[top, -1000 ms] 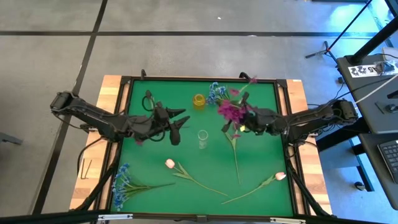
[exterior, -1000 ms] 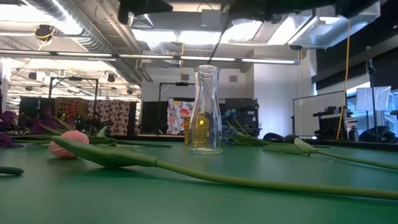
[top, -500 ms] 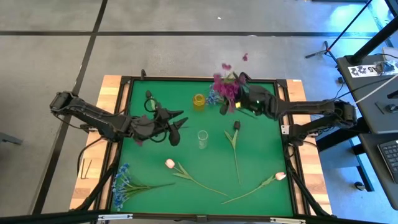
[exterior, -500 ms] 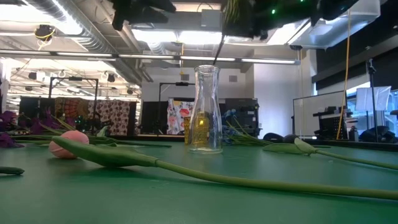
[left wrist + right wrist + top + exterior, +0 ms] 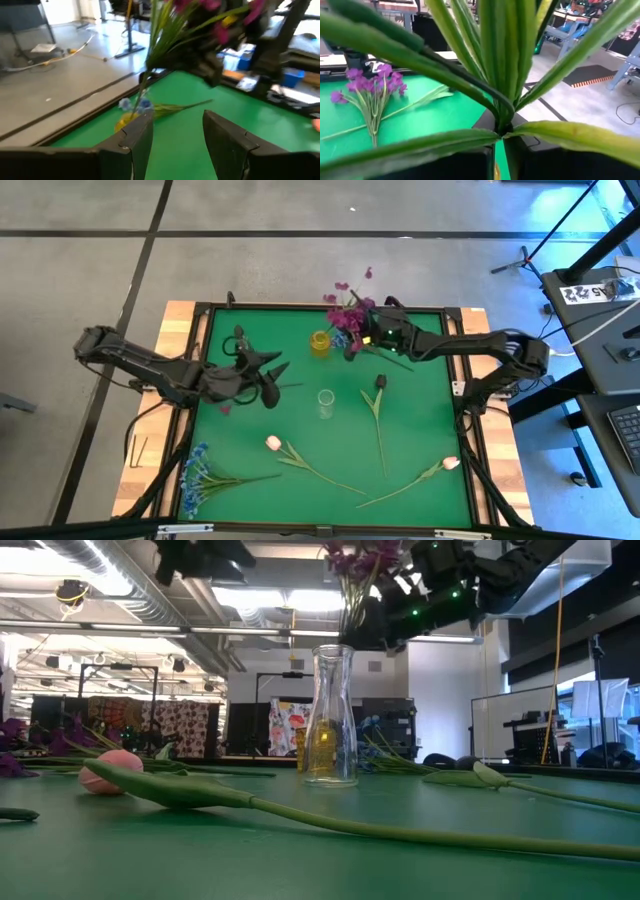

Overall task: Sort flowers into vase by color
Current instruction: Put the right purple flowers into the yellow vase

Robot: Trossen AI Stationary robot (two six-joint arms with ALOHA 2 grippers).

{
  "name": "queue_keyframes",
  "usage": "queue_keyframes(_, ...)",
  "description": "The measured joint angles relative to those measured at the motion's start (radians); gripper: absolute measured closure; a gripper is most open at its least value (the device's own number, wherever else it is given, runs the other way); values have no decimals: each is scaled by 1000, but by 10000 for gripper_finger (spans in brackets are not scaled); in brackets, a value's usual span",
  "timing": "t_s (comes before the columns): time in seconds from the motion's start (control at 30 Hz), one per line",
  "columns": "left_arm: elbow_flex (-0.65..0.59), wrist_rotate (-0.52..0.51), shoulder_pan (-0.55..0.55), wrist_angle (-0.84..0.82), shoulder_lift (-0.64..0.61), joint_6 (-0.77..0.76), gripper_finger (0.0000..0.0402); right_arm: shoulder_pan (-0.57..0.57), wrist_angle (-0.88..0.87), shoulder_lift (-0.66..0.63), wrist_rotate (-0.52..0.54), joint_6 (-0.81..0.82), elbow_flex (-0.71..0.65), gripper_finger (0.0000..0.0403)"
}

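Note:
My right gripper (image 5: 368, 340) is shut on a magenta-purple spray (image 5: 350, 315) in the air near the table's far edge, just right of the yellow vase (image 5: 320, 342). In the low view the spray (image 5: 356, 560) stands above the clear vase (image 5: 330, 715). My left gripper (image 5: 274, 373) is open and empty, left of the clear vase (image 5: 325, 402). Two white-pink tulips (image 5: 273, 443) (image 5: 450, 463), a dark-budded stem (image 5: 380, 381) and a blue spray (image 5: 198, 475) lie flat on the green mat. Another blue spray (image 5: 343, 332) lies by the yellow vase. My right gripper pinches the magenta spray's bundled stems (image 5: 500, 122) between its two fingers, where the long leaves fan out. The spray is lifted clear of the table, blossoms up, and its stem end (image 5: 346, 628) hangs below the fingers.
A second magenta spray (image 5: 370, 90) lies on the mat on the left side, partly under my left arm. A raised black frame (image 5: 300, 307) rims the green mat. Open mat lies between the clear vase and the tulips.
My right gripper has carried the magenta spray from right of the clear vase toward the table's far edge and left, close to the yellow vase. The spray now stands more upright. My left gripper has drawn back a little toward the left edge.

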Motion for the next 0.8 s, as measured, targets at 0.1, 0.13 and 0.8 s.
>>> queue_keyframes(0.1,0,-3,-29,-1,-32,30,235,0,0,10,0,1,0,381)
queue_keyframes(0.13,0,-4,-36,-1,-41,39,235,0,3,8,0,1,0,381)
queue_keyframes(0.8,-18,-5,-56,9,-73,44,235,0,-43,7,-52,5,0,276)
